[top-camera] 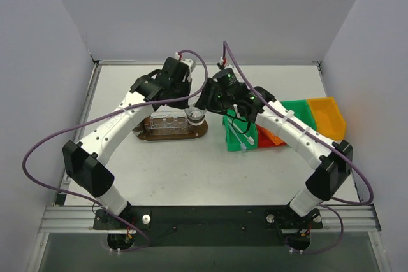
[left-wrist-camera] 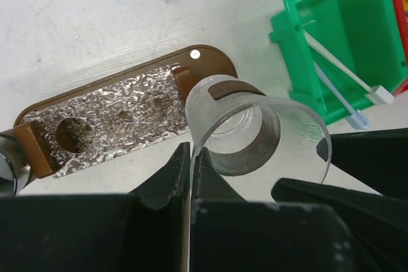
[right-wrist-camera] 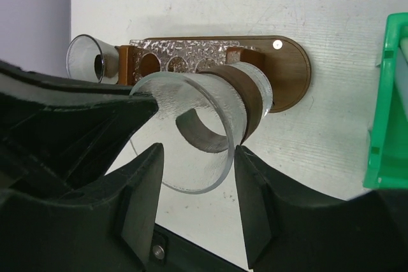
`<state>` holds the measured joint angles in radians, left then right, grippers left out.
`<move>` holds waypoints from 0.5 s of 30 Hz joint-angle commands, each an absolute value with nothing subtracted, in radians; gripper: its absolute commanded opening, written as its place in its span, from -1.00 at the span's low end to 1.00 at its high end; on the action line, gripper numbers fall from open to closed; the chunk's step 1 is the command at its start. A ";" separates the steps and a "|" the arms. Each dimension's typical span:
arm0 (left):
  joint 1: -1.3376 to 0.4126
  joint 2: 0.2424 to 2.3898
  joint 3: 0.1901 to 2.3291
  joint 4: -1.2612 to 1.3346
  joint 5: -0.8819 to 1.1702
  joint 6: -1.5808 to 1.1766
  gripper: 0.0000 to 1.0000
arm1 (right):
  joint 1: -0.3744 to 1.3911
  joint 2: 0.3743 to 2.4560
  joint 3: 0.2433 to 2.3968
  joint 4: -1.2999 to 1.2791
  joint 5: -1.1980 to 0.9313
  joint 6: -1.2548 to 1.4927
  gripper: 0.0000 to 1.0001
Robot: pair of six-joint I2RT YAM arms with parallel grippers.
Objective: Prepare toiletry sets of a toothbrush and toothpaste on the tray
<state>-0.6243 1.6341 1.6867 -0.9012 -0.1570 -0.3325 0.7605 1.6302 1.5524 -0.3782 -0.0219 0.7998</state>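
The dark brown oval tray (top-camera: 201,133) carries a clear textured rack with round holes (left-wrist-camera: 115,119). My left gripper (left-wrist-camera: 190,157) is shut on the rim of a clear cup (left-wrist-camera: 255,132) with a brown band, holding it over the tray's right end. My right gripper (right-wrist-camera: 199,183) is open around the same cup (right-wrist-camera: 191,125); its right finger (right-wrist-camera: 255,202) touches the rim and the left finger stands apart. A white and a light blue toothbrush lie in the green bin (left-wrist-camera: 344,4). Orange toothpaste tubes (top-camera: 272,137) lie in the red bin.
A second clear cup (right-wrist-camera: 86,58) lies at the tray's far left end. The green bin (top-camera: 237,139), red bin, another green bin (top-camera: 298,111) and a yellow bin (top-camera: 326,116) stand in a row right of the tray. Grey walls enclose the table.
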 commanded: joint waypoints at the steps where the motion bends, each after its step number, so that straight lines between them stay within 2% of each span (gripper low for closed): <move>1: -0.618 1.618 1.761 -0.867 0.036 -0.279 -1.00 | 0.735 1.508 1.548 -0.392 -0.063 0.744 -0.12; 8: -0.601 1.614 1.758 -0.884 0.210 -0.180 -1.00 | 0.635 1.459 1.551 -0.534 -0.305 0.641 -0.13; 15: -0.601 1.620 1.758 -0.942 0.302 -0.039 -1.00 | 0.601 1.457 1.603 -0.658 -0.434 0.528 -0.13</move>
